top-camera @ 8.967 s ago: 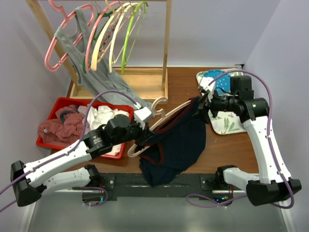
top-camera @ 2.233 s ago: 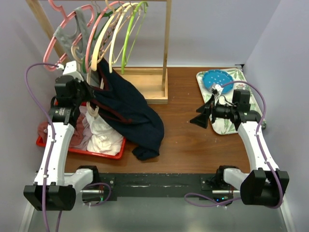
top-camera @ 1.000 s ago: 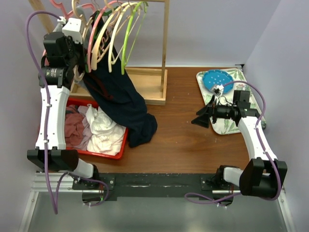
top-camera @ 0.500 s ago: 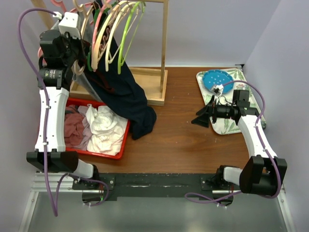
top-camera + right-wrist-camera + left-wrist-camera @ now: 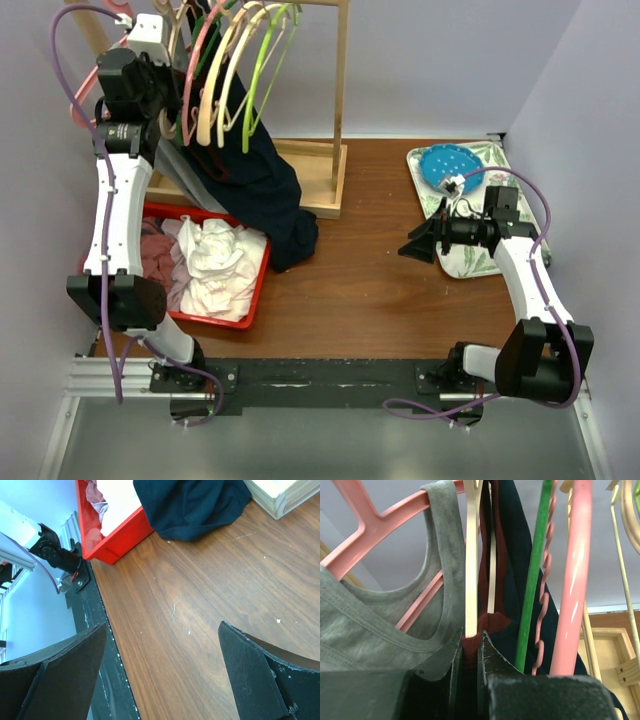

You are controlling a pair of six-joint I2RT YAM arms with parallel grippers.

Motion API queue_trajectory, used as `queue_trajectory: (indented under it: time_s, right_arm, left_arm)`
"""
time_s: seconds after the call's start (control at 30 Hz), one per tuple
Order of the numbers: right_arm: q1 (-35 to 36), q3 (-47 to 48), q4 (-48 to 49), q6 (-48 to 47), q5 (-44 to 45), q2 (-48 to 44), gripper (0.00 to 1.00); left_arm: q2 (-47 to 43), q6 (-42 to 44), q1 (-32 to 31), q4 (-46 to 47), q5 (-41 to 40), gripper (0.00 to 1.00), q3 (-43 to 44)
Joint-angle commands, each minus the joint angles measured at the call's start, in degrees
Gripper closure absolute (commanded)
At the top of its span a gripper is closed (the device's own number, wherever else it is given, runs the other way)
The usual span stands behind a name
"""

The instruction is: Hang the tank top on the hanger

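My left gripper point(image 5: 469, 644) is raised high at the wooden rack point(image 5: 343, 90). Its fingers are pressed together on the lower part of the hanger point(image 5: 471, 555), and the dark red trim of the tank top point(image 5: 517, 540) is caught at the same place. The tank top hangs there between the grey tank top point(image 5: 370, 625) and a green hanger point(image 5: 535, 565). Its lower end lies on the table point(image 5: 370, 290), against the corner of the red bin point(image 5: 257, 288). My right gripper point(image 5: 155, 675) is spread wide above the table, well apart from the garment.
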Motion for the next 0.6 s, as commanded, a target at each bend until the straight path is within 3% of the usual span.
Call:
queue_trajectory:
  time_s: [0.0,0.3,0.57]
  right_arm:
    - [-0.42,2.49,-0.85,-1.28,-1.9,0.19,0.01]
    - [-0.6,2.67,-1.46,-1.98,-1.55,0.28,0.01]
    - [-1.57,2.4,-1.2,-2.07,-1.55,0.28,0.01]
  left_arm:
    - [-1.84,-2.75,2.0,10.07,-0.92,1.0,-0.25]
    - [-7.03,-3.01,3.93,10.86,-1.8,0.9,-7.55]
    - [-4.04,-5.82,4.02,12.0,0.13,0.9,-4.31]
